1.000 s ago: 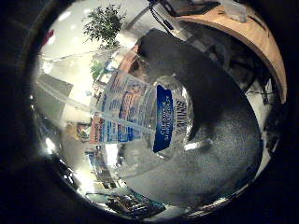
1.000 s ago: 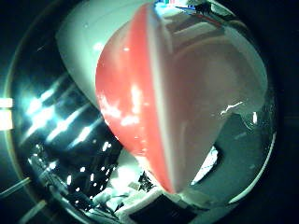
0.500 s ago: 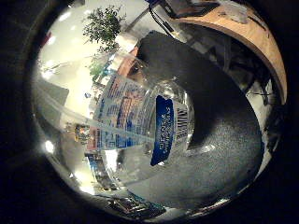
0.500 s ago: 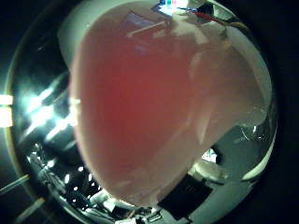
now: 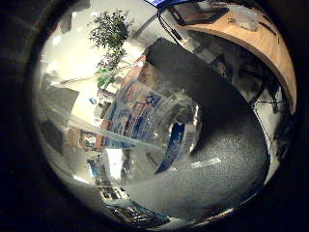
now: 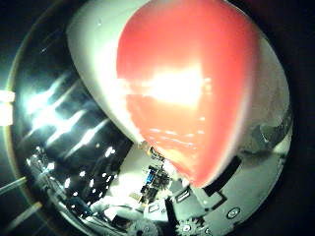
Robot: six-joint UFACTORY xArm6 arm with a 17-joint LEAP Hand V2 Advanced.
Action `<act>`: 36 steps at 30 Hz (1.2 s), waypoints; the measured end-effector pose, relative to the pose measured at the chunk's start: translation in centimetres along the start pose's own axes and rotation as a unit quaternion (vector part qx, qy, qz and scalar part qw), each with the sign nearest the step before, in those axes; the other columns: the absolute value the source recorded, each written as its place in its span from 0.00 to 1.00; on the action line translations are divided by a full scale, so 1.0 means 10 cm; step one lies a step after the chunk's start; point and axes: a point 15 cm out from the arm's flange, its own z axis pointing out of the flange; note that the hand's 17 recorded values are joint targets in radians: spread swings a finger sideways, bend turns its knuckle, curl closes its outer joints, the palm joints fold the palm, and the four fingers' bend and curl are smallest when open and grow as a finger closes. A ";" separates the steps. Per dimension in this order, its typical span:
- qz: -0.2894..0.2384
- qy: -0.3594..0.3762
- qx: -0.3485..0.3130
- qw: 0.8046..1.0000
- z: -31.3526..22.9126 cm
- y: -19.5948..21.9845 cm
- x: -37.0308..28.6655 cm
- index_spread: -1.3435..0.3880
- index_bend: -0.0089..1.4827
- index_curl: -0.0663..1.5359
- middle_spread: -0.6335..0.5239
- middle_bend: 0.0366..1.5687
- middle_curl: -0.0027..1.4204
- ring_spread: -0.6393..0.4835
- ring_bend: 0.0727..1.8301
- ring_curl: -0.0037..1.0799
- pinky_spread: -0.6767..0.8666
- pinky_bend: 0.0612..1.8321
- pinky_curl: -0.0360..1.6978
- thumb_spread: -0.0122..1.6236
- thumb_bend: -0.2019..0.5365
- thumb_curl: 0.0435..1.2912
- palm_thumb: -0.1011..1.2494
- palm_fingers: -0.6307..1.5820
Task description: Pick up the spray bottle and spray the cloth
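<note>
Fingers [image 6: 197,223] barely visible, spray bottle [image 5: 145,121] close, red head [image 6: 192,88] filling view

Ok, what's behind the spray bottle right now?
Around the clear spray bottle, a potted plant, a dark grey surface and a wooden desk show. Its label hides whatever lies directly behind.

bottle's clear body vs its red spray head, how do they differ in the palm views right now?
The clear body is see-through and carries a printed blue and white label; the red spray head is opaque, glossy and plain. The body leaves the dark mat and a potted plant visible around it; the spray head fills most of its view, so it sits nearer that camera. Both lie close against the palm.
</note>
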 end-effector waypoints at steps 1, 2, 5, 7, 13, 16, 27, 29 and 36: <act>-0.001 0.000 0.000 1.000 0.00 0.00 0.00 0.59 0.16 0.32 0.41 0.39 0.39 0.43 0.46 0.38 0.32 0.28 0.17 0.73 0.25 0.24 0.65 0.70; -0.001 0.000 0.000 1.000 0.00 0.00 0.00 0.59 0.16 0.33 0.41 0.39 0.39 0.43 0.46 0.38 0.31 0.29 0.18 0.73 0.25 0.24 0.65 0.71; -0.002 -0.001 0.001 1.000 0.00 0.00 0.00 0.57 0.18 0.37 0.39 0.42 0.43 0.41 0.49 0.42 0.24 0.35 0.19 0.73 0.25 0.24 0.65 0.75; -0.002 -0.001 0.001 1.000 0.00 0.01 0.00 0.56 0.20 0.39 0.38 0.44 0.44 0.40 0.50 0.43 0.22 0.38 0.20 0.74 0.26 0.25 0.66 0.78; -0.005 -0.002 0.003 1.000 0.00 0.00 0.00 0.55 0.28 0.48 0.38 0.54 0.49 0.40 0.56 0.48 0.17 0.46 0.25 0.74 0.25 0.25 0.67 0.81; 0.002 -0.003 0.005 1.000 -0.01 0.04 0.03 0.56 0.34 0.52 0.39 0.59 0.50 0.40 0.58 0.50 0.18 0.50 0.28 0.75 0.25 0.25 0.67 0.82; 0.001 -0.006 0.017 1.000 -0.04 0.04 0.01 0.58 0.52 0.60 0.42 0.72 0.52 0.39 0.67 0.56 0.23 0.60 0.39 0.79 0.26 0.24 0.68 0.81; -0.002 -0.006 0.017 1.000 -0.05 0.02 0.00 0.59 0.55 0.60 0.42 0.74 0.53 0.39 0.68 0.57 0.24 0.61 0.41 0.79 0.26 0.24 0.68 0.81; -0.005 -0.004 0.019 1.000 -0.06 -0.02 -0.09 0.61 0.67 0.61 0.40 0.80 0.56 0.37 0.73 0.64 0.28 0.65 0.51 0.80 0.26 0.25 0.70 0.78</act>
